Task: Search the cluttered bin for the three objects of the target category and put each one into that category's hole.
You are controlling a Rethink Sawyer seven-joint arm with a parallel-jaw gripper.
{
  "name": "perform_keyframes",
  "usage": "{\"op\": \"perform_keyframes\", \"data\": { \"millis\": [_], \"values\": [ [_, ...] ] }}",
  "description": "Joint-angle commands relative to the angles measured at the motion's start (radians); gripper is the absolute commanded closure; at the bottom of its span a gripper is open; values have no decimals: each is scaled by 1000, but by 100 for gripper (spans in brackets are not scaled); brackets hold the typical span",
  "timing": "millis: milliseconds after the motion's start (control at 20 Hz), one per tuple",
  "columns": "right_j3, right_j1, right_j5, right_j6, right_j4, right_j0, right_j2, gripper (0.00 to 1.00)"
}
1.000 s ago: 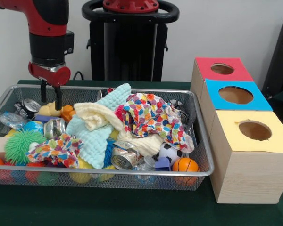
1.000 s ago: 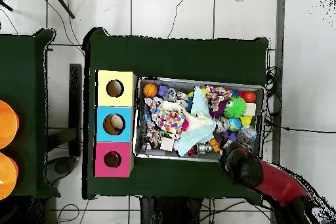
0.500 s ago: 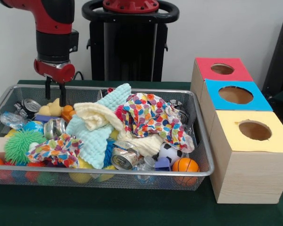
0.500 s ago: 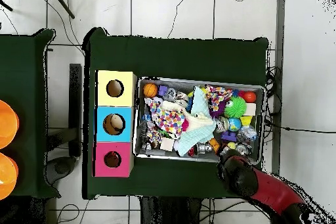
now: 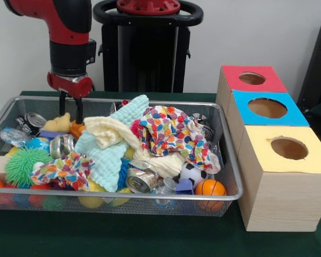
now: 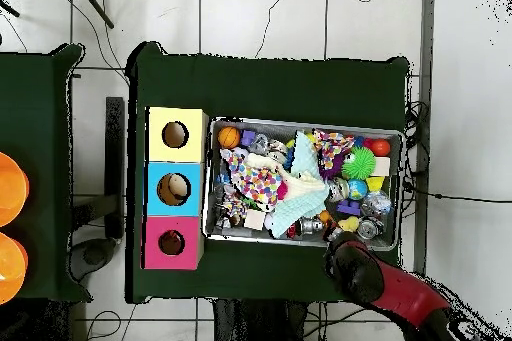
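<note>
A wire mesh bin [image 5: 150, 197] holds a heap of cloths, cans, balls and toys. My gripper [image 5: 71, 119] hangs open and empty at the bin's far left, its fingertips just above a yellow duck [image 5: 58, 124] and an orange toy [image 5: 76, 129]. The cans include one crushed can [image 5: 140, 180] at the front, one [image 5: 61, 145] at the left, one [image 5: 32, 120] in the far left corner. A dotted cloth [image 5: 171, 131] and a pale blue cloth [image 5: 109, 152] cover the middle. In the overhead view the arm's head [image 6: 352, 262] hides the gripper at the bin's [image 6: 300, 123] lower right edge.
Three wooden boxes with holes stand right of the bin: red top [image 5: 232, 75], blue top [image 5: 243, 101], yellow top [image 5: 262, 155]. A soccer ball [image 5: 192, 173], a basketball [image 5: 209, 188] and a green spiky ball [image 5: 22, 165] lie in the bin.
In the front view the open gripper has slid a short way to the right along the bin's far left side. Nothing in the bin has shifted.
</note>
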Motion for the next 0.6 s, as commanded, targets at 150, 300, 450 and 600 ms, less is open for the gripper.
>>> {"op": "perform_keyframes", "data": {
  "millis": [150,300,450,600],
  "values": [
    [-23,91,-87,109,-40,-20,21,0],
    [-22,97,-88,101,-49,-37,22,0],
    [-10,81,-78,97,-58,-49,22,0],
    [-6,81,-82,97,-66,-57,21,0]
  ]
}}
